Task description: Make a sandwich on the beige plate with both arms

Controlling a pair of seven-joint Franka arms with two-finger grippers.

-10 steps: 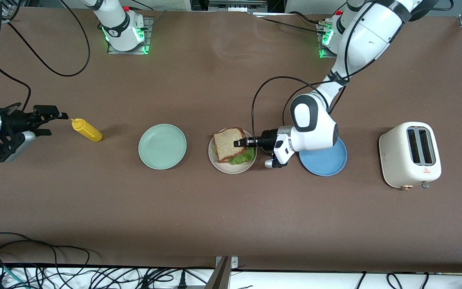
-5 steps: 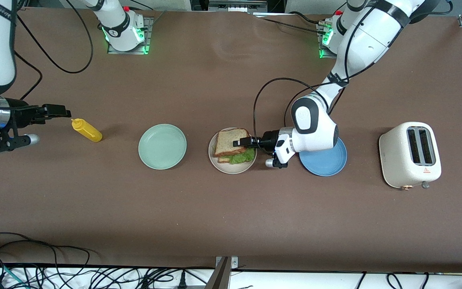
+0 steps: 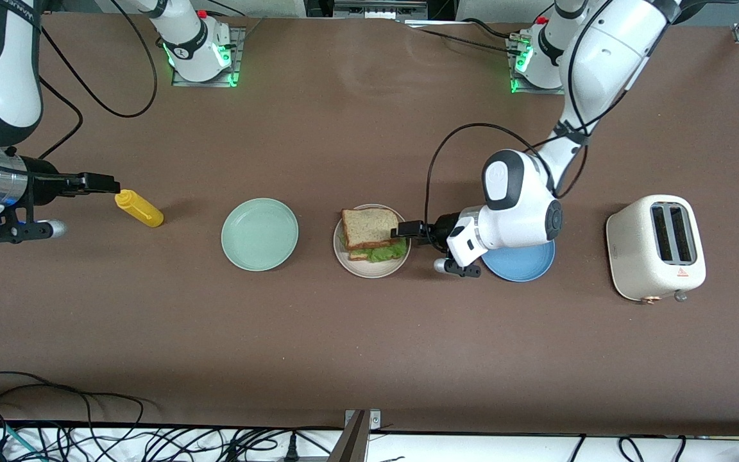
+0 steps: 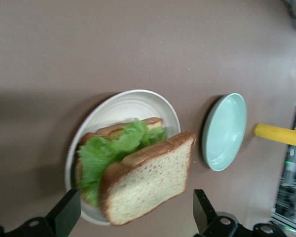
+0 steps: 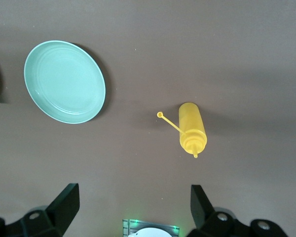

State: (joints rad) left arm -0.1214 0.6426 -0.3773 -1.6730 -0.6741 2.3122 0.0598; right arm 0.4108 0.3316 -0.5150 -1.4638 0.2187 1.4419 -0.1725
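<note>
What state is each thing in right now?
sandwich: assembled, top slice tilted over lettuce, released
beige plate: holds the sandwich
mint green plate: empty
blue plate: nothing seen on it, partly under left arm
mustard bottle: standing upright, cap flipped off its tip
toaster: upright, nothing visible in slots
left pincer: open, at the plate's rim
right pincer: open, beside the bottle

Brown table (image 3: 344,359), tangled floor cables (image 3: 151,443)
</note>
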